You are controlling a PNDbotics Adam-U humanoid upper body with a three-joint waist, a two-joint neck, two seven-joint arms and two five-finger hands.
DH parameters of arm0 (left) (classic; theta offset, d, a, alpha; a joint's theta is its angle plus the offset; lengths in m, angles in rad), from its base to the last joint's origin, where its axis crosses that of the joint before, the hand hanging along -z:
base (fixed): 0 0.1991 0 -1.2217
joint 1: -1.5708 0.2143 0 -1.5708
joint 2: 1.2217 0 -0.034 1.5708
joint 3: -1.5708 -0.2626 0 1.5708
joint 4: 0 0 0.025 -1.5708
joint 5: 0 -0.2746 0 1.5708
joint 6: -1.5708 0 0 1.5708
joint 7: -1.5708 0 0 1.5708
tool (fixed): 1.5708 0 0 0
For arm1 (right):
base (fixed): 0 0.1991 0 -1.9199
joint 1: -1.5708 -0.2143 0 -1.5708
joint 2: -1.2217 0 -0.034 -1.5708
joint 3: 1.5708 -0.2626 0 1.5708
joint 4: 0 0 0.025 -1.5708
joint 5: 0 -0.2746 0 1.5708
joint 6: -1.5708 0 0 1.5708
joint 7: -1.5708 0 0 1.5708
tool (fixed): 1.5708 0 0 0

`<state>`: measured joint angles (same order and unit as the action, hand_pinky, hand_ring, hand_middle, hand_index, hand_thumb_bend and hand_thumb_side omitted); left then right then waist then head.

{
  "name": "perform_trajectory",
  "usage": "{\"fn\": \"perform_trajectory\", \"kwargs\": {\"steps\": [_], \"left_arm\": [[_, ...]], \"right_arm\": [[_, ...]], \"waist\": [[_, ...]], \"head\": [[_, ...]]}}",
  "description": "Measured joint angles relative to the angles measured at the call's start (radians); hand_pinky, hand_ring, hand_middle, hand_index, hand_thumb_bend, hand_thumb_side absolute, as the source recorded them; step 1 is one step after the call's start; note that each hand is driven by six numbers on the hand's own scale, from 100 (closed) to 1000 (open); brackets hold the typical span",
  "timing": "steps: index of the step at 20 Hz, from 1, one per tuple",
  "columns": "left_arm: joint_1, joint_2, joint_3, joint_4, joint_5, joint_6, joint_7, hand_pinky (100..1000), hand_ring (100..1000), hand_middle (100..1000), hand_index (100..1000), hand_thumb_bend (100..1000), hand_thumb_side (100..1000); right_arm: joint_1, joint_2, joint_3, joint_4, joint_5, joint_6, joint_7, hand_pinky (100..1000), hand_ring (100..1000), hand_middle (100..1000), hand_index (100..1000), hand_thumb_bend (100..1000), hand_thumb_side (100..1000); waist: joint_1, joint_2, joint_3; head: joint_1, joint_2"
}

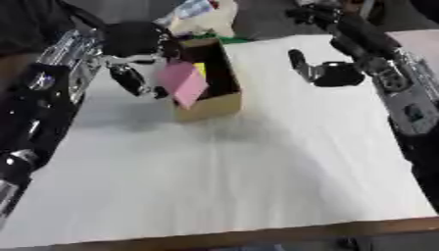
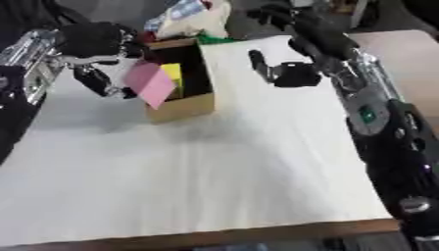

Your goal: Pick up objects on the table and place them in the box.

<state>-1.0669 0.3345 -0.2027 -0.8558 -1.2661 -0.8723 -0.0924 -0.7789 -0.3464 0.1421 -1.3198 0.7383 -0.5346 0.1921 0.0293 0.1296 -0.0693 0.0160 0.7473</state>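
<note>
Cardboard box (image 1: pixel 216 100) holds a yellow thing (image 2: pixel 172 73); left hand (image 1: pixel 137 73) pinches pink block (image 1: pixel 182 83) at its rim; right hand (image 1: pixel 322 71) relaxed, spread — beside the box.

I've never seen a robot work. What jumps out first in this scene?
A pink block tilted over the near left corner of a cardboard box, with the left hand right beside it. Something yellow lies inside the box. The right hand hovers open over the white table, right of the box.
</note>
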Motion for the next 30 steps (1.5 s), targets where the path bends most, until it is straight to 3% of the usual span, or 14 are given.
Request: {"fn": "perform_trajectory", "kwargs": {"steps": [7,10,13,14,17,21,23,24,26,30], "left_arm": [[-0.013,-0.027,0.038,0.049,-0.133,0.065,0.095,788,703,632,905,360,192],[-0.016,-0.031,0.050,0.057,-0.172,0.101,0.148,798,722,694,931,412,329],[-0.017,-0.035,0.057,0.059,-0.201,0.136,0.202,806,735,722,941,445,394],[-0.017,-0.035,0.059,0.059,-0.209,0.147,0.219,809,739,734,946,475,495],[-0.017,-0.035,0.059,0.060,-0.233,0.170,0.263,815,746,750,952,489,555],[-0.017,-0.035,0.060,0.064,-0.250,0.184,0.306,812,745,756,953,403,531],[-0.015,-0.032,0.062,0.062,-0.227,0.180,0.320,804,734,746,951,315,508],[-0.011,-0.027,0.064,0.055,-0.202,0.176,0.324,795,724,737,951,217,507],[0.006,-0.007,0.065,0.034,-0.127,0.161,0.321,784,709,723,949,100,521],[0.068,0.054,0.063,-0.054,0.121,0.134,0.264,762,682,695,946,100,625]], "right_arm": [[0.003,0.007,0.000,0.000,-0.007,-0.001,0.001,792,821,857,959,100,641],[0.005,0.008,0.000,0.000,-0.010,-0.001,0.002,792,821,857,958,100,642],[0.005,0.008,0.000,0.000,-0.010,0.000,0.002,792,821,857,958,100,642],[0.005,0.008,0.000,0.000,-0.011,0.000,0.003,791,821,857,958,100,642],[0.005,0.008,0.000,0.000,-0.011,0.001,0.003,791,821,857,958,100,645],[0.006,0.008,0.000,0.001,-0.014,0.001,0.003,791,821,857,958,100,649],[0.007,0.008,0.000,0.001,-0.018,0.001,0.003,791,821,857,958,100,651],[0.010,0.008,0.000,0.001,-0.018,0.001,0.003,790,821,857,959,100,653],[0.015,0.007,-0.001,0.001,-0.020,0.003,0.001,789,820,857,959,100,655],[0.031,0.005,-0.009,0.001,-0.029,0.012,-0.007,783,819,857,958,100,672]], "waist": [[0.003,0.004,-0.010],[0.003,0.005,-0.011],[0.003,0.005,-0.011],[0.003,0.005,-0.011],[0.003,0.006,-0.012],[-0.001,0.006,-0.011],[-0.002,0.006,-0.009],[-0.003,0.006,-0.007],[-0.007,0.007,-0.002],[-0.014,0.008,0.011]], "head": [[0.004,0.000],[0.005,0.000],[0.007,0.000],[0.007,0.000],[0.007,-0.001],[0.007,-0.001],[0.006,-0.001],[0.005,-0.001],[0.002,-0.001],[0.001,-0.001]]}}
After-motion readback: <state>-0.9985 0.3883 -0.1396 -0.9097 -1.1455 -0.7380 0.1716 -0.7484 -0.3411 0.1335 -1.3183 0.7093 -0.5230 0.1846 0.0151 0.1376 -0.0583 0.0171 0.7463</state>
